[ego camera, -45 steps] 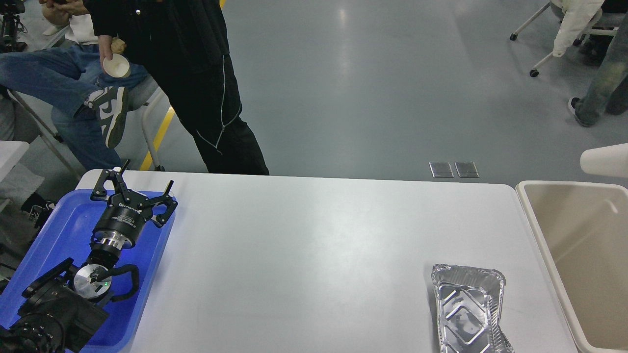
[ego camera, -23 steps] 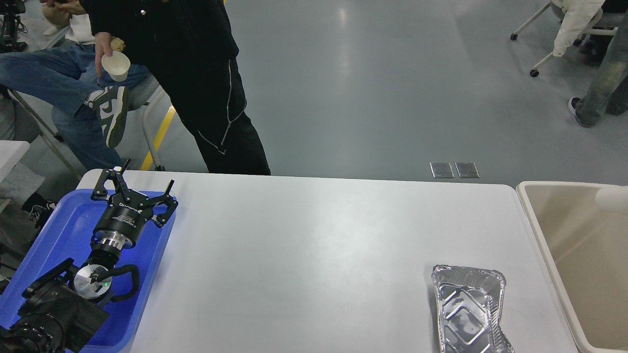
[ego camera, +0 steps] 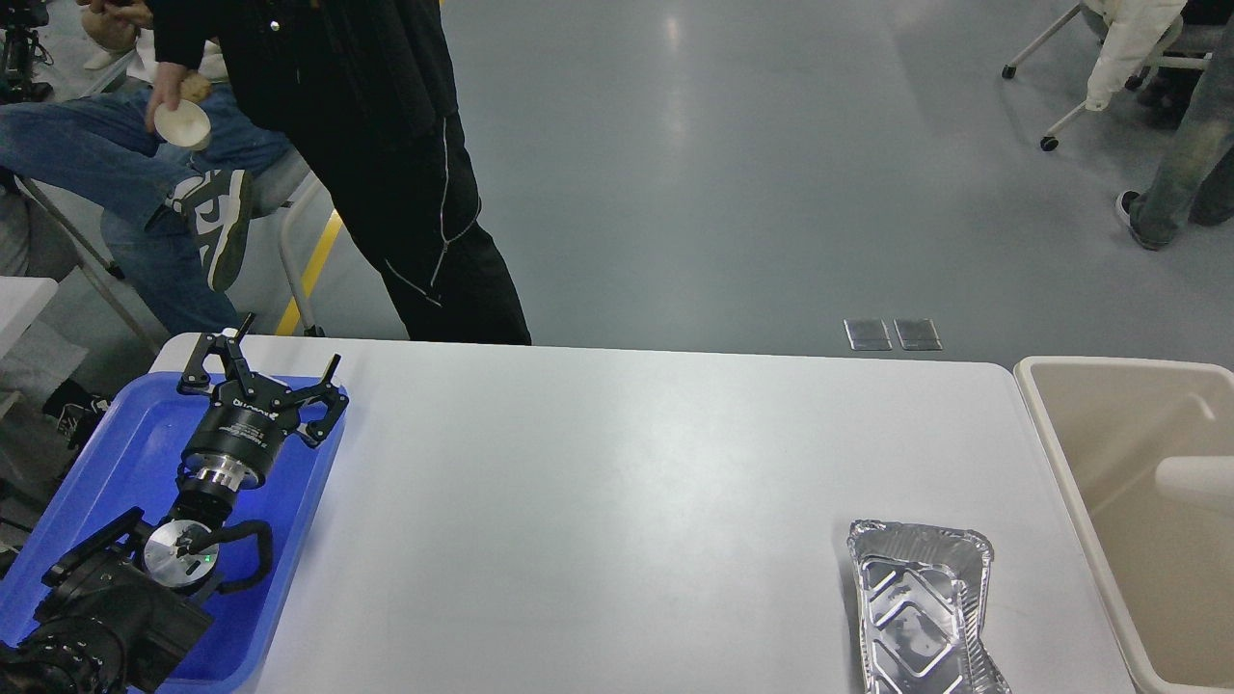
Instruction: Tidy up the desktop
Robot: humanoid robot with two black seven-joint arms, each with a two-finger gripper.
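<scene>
In the head view, the white counter (ego camera: 617, 501) fills the middle, nearly bare. A crumpled foil pan (ego camera: 921, 607) lies on it near the front right corner, just beside the beige bin (ego camera: 1046, 453). The left hand (ego camera: 265, 371) hangs over the blue tray (ego camera: 116, 463) at the counter's left end, fingers spread and pinching nothing. The right hand is out of view.

Risks, as I judge them: the foil is thin and slick, so a pinch could crush it or let it slip, and it sits close to the front edge, where a nudge may push it off.

The tray looks empty where it shows. The pale rounded object (ego camera: 1195, 480) over the bin is part of my right arm.
</scene>
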